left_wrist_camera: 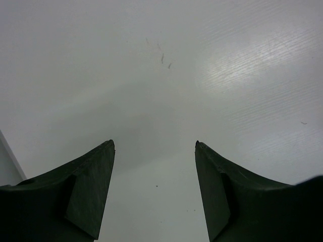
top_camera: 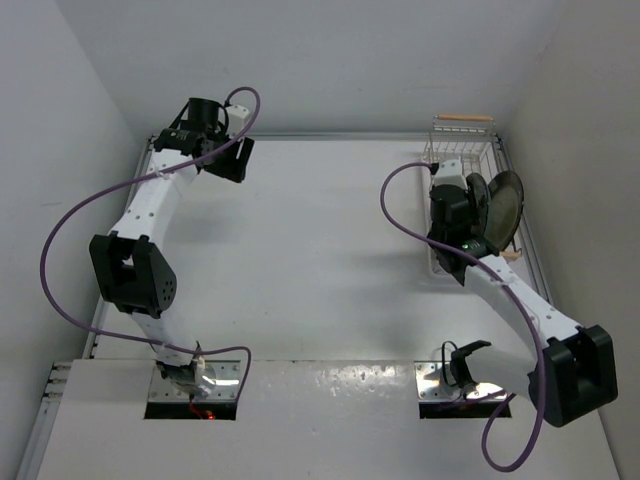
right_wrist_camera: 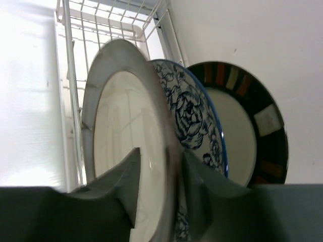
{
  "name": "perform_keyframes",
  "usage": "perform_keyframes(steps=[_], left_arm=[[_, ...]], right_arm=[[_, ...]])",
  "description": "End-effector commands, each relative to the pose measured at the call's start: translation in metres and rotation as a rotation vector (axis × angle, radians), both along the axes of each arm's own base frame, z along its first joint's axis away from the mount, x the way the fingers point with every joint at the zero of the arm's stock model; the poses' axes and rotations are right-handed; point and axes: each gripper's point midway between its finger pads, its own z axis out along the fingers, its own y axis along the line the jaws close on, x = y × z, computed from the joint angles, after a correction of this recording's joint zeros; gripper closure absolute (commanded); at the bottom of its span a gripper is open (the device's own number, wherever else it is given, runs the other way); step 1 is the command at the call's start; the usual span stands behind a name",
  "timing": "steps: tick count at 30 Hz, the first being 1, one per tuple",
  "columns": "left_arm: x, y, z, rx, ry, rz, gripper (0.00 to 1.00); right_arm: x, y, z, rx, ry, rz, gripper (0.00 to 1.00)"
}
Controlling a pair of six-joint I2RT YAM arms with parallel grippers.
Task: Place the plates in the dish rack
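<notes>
Noting position: all three plates stand on edge in the dish rack (right_wrist_camera: 108, 20), at the far right of the tabletop (top_camera: 320, 250). The grey-rimmed cream plate (right_wrist_camera: 121, 131) is nearest the right arm (top_camera: 520, 300), then the blue-and-white floral plate (right_wrist_camera: 189, 116), then the block-rimmed plate (right_wrist_camera: 237, 126).

The right jaws stand narrow, astride the grey rim. We cannot tell whether they pinch it or stand just clear of it. The left jaws are wide and empty over bare tabletop at the far left.

Risk, as we judge it: the plates lean together toward the wall. A slanted withdrawal could let a finger catch the rim, tip that plate and push the other two over.

Surface: glossy white with glare patches and a few faint scuffs. Plain white walls (top_camera: 300, 50) close in the workspace.
</notes>
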Motion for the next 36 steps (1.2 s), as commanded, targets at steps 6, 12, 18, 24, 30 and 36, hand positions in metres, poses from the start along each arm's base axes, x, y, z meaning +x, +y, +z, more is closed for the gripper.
perform_keyframes(steps=[6,12,18,24,30,36], left_arm=[[0.003,0.007,0.015,-0.012,-0.047,0.026,0.31],[0.001,0.015,0.023,0.006,-0.07,0.043,0.3],[-0.038,0.04,-0.007,0.092,0.001,0.061,0.29],[-0.095,0.067,-0.038,0.196,0.016,0.067,0.29],[-0.149,0.076,-0.073,0.257,0.036,0.047,0.29],[-0.179,0.07,-0.093,0.228,0.042,0.024,0.29]], right_arm=[[0.015,0.004,0.051,0.036,-0.1,0.071,0.44],[0.009,0.017,0.107,0.112,-0.16,0.161,0.19],[-0.048,0.064,0.106,0.375,-0.146,0.476,0.01],[-0.109,0.095,0.01,0.687,-0.103,0.588,0.01],[-0.134,0.083,-0.048,0.795,-0.113,0.487,0.01],[-0.145,0.08,-0.072,0.841,-0.078,0.434,0.01]])
